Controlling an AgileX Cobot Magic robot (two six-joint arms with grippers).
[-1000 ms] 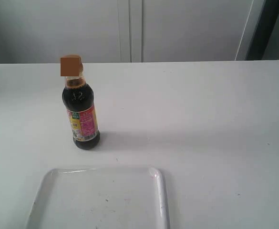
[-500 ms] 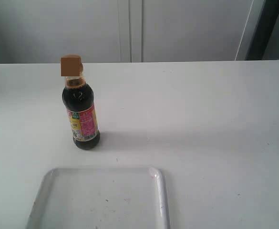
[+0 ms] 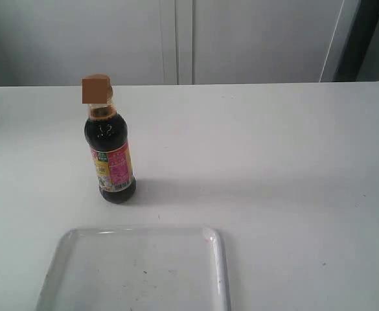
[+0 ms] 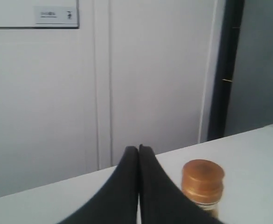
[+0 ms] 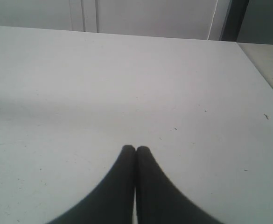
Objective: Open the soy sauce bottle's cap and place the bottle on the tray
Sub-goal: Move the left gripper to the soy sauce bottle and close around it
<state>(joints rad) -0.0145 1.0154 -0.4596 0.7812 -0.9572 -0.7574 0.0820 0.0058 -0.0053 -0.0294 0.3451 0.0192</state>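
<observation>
We see the soy sauce bottle (image 3: 110, 152) standing upright on the white counter (image 3: 273, 162), its cap (image 3: 96, 89) closed on top, and the tray (image 3: 137, 269) lying flat nearer the camera, apart from the bottle. Our left gripper (image 4: 138, 151) has its fingers pressed together with nothing between them, the cap (image 4: 203, 176) still well ahead of its tips, off to the right. Our right gripper (image 5: 136, 151) is likewise closed and empty above bare counter (image 5: 127, 84).
</observation>
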